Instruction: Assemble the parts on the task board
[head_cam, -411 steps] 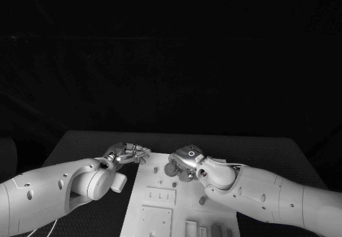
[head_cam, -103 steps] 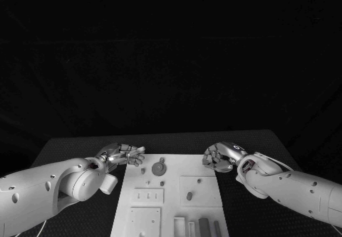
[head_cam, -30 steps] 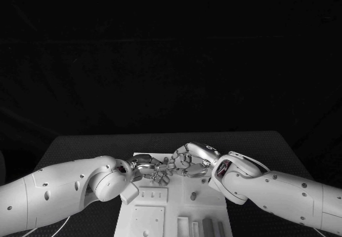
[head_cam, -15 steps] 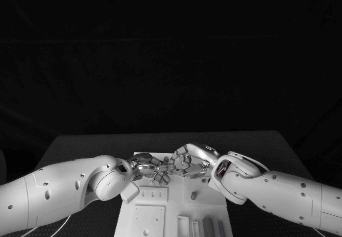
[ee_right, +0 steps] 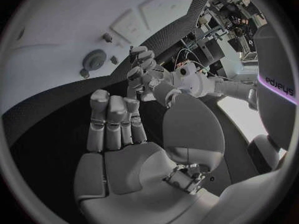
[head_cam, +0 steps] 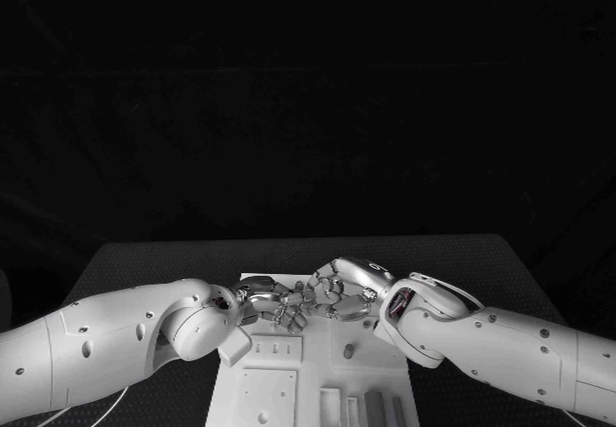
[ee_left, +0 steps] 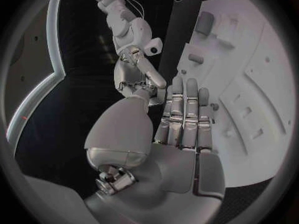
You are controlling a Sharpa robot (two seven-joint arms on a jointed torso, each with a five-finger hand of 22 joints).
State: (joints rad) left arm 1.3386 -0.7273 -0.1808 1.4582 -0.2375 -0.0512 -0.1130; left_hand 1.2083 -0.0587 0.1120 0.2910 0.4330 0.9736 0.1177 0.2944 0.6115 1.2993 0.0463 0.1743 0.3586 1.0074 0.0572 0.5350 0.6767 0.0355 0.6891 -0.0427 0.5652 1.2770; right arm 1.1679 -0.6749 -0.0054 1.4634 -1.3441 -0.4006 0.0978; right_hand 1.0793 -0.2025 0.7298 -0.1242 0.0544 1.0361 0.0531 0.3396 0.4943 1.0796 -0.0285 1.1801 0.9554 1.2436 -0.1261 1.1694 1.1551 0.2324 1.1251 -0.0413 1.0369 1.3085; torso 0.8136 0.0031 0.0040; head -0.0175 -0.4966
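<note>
**Task board under two empty hands meeting at its far end**

Task board lies in the middle of the black table, running lengthwise away from the robot. At its near edge a few upright bar parts stand side by side. Just beyond them, on the left half, is a square recessed panel, and past that a smaller panel with short slots. Level with the slotted panel, on the right half, a small oval part lies alone on the white surface.

Farther on, both arms come in over the board and the hands meet above its far end. The left hand reaches in from the left edge of the board and the right hand from the right, with their fingers very close together. I cannot tell from the head view whether they touch.

The left wrist view shows the left hand's fingers stretched out nearly straight and side by side, with a bare palm and nothing held. The right wrist view shows the right hand's fingers clearly curled, the palm likewise bare.

In the right wrist view a round disc part sits on the board beyond the fingers, with a small stud part near it. The far strip of the table lies behind the hands.
</note>
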